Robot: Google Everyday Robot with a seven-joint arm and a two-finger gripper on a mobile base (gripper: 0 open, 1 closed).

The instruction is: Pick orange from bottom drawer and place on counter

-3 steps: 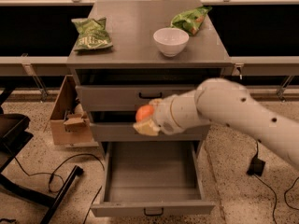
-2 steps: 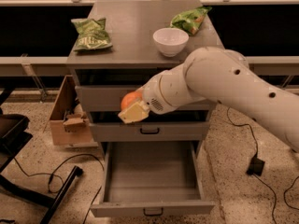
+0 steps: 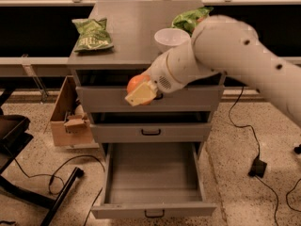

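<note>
My gripper (image 3: 139, 91) is shut on the orange (image 3: 136, 83), a small round fruit, and holds it in front of the top drawer, just below the counter's front edge. The cream fingers (image 3: 141, 95) wrap its lower side. The bottom drawer (image 3: 153, 210) is pulled wide open below, its tray bare. The counter (image 3: 134, 29) is the grey cabinet top above and behind the gripper. My white arm reaches in from the right and hides part of the counter's right side.
On the counter stand a white bowl (image 3: 171, 39), a green chip bag (image 3: 91, 34) at the left and another green bag (image 3: 189, 19) at the back right. A cardboard box (image 3: 67, 117) sits left of the cabinet. Cables and a chair base lie on the floor.
My gripper has risen with the orange from the middle drawer's height to the top drawer's front, near the counter's edge.
</note>
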